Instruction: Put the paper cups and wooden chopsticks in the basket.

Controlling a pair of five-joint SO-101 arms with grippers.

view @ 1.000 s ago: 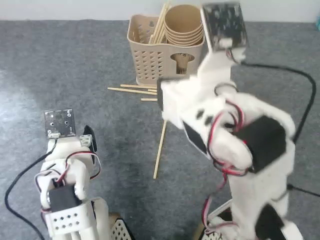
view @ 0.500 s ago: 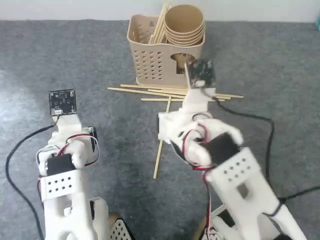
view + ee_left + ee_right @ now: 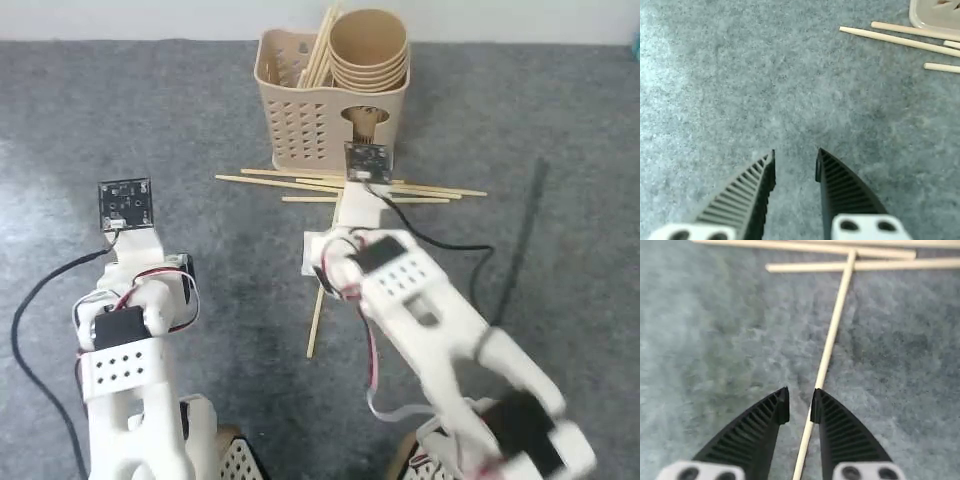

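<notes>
A beige basket [image 3: 300, 120] stands at the back of the grey carpet, holding a stack of paper cups [image 3: 368, 50] and several wooden chopsticks [image 3: 318, 50]. More chopsticks [image 3: 290, 182] lie crosswise in front of it. One lone chopstick [image 3: 318, 310] runs toward the near side. My right gripper [image 3: 799, 391] hangs low over this chopstick [image 3: 832, 335], open by a narrow gap, with the stick running on the carpet between its fingers. My left gripper [image 3: 795, 151] is open over bare carpet, with the chopsticks [image 3: 900, 39] and the basket's corner [image 3: 935, 12] farther off.
The left arm [image 3: 135, 300] stands at the near left, the right arm [image 3: 400, 290] at the middle. A black cable [image 3: 515, 260] trails to the right. Bare carpet [image 3: 120, 110] spreads left of the basket.
The right arm has come almost straight down from higher up to low over the chopsticks on the carpet. The left arm shifted slightly forward early on, then held still.
</notes>
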